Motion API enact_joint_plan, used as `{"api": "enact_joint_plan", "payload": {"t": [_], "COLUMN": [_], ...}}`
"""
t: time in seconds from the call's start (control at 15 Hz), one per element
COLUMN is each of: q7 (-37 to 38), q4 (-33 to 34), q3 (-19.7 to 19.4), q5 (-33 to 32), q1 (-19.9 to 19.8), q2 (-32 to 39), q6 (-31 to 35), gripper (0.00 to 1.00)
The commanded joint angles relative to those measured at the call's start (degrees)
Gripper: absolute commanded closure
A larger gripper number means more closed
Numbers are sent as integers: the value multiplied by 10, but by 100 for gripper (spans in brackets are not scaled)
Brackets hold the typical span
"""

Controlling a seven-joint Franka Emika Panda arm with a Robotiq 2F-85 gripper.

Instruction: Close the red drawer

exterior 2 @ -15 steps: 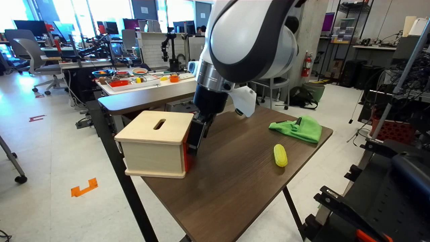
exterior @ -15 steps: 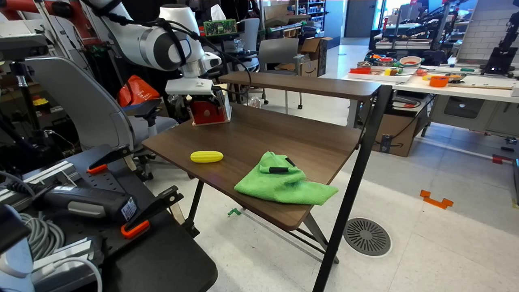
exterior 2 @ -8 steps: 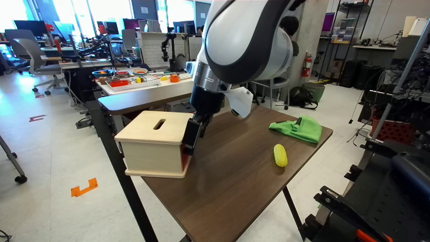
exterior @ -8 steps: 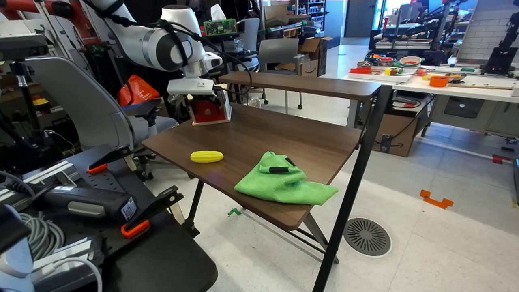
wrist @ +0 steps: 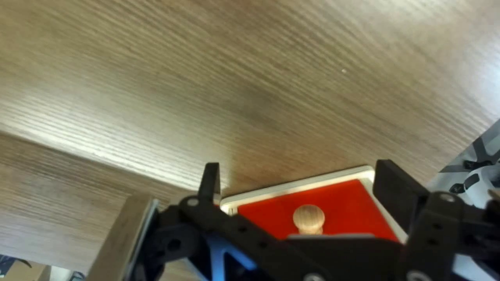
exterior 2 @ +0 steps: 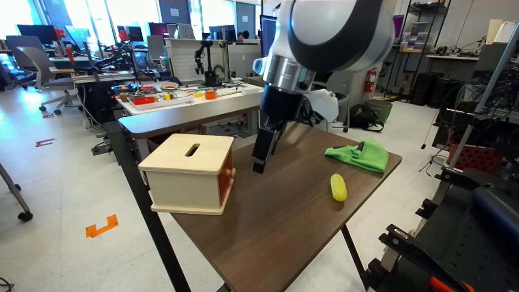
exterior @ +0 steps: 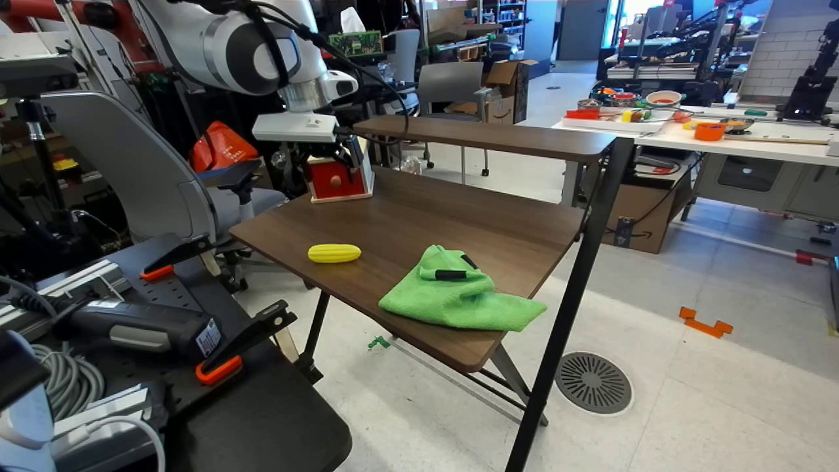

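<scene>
Across the bright room a white table (exterior: 767, 149) carries coloured bowls (exterior: 710, 132), with a grey chair (exterior: 452, 85) off to one side. Nearer me is the brown tabletop (exterior 2: 284, 227) with its raised shelf (exterior: 485, 137). Reading that tabletop as a clock in an exterior view, the pale wooden box (exterior 2: 182, 192) sits between nine and ten o'clock, at the edge. Its red drawer (exterior 2: 224, 184) is in, the red front set behind the lip of the base, the round knob (wrist: 308, 216) poking out. The gripper (wrist: 299, 168) hangs tilted just off that front, above the tabletop, between two and three o'clock from the box; its fingers (wrist: 211, 179) are spread wide, holding nothing. A ridged yellow piece (exterior 2: 338, 187) lies at about three o'clock, a crumpled green cloth (exterior 2: 369, 158) at two.
</scene>
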Motion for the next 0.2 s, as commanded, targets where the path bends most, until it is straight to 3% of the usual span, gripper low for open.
{"api": "enact_joint_plan", "payload": {"t": [0.0,0.13], "q7": [-1,-5], "q4": [-23,-63], "q3": [8,20], "q5": [10,23], "q1": [-9,-24], "q2": [-19,-49], "q6": [-15,-29], "gripper": [0,0]}}
